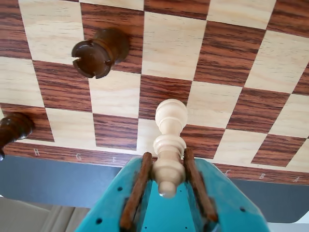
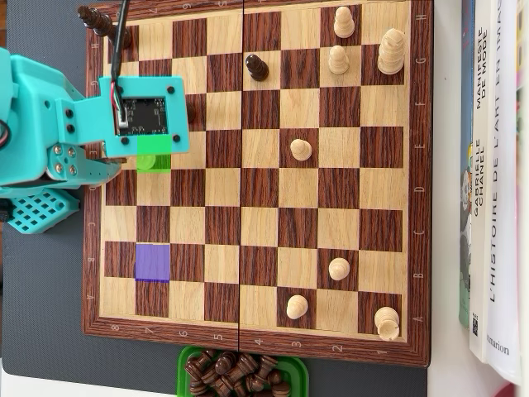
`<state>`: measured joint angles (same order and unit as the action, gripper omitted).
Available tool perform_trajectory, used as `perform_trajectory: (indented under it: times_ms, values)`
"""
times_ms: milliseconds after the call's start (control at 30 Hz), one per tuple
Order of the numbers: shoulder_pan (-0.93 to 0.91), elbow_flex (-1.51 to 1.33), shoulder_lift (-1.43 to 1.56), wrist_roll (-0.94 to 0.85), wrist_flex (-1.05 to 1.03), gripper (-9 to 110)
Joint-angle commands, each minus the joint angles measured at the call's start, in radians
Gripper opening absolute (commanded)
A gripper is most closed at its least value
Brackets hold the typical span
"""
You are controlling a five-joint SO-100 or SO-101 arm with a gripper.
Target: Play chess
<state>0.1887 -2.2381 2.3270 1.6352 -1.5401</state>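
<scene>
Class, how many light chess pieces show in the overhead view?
7 light pieces: three at top right, one mid-board, three at lower right. An eighth light piece, held in the pincer, is hidden under the arm there.

The chessboard (image 2: 256,178) carries coordinate marks on its dark border. In the wrist view the near border (image 1: 72,155) shows faint letters, of which "H" and "G" can be read. In the overhead view the bottom border shows digits, too small to read surely. On the right, book spines (image 2: 494,165) lie sideways; one reads "L'HISTOIRE DE L'ART EN IMA…", and ends "…marion". A further spine reads "MANIFESTE DE MODE", uncertainly.
</scene>
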Motion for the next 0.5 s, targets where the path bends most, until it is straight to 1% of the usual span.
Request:
perform_trajectory:
  times_ms: [0, 233, 467]
  values:
    - [0.017, 0.012, 0.009, 0.017, 0.037, 6]
    - [0.011, 0.0, 0.002, 0.017, 0.057, 6]
    - [-0.011, 0.006, -0.087, 0.009, 0.061, 6]
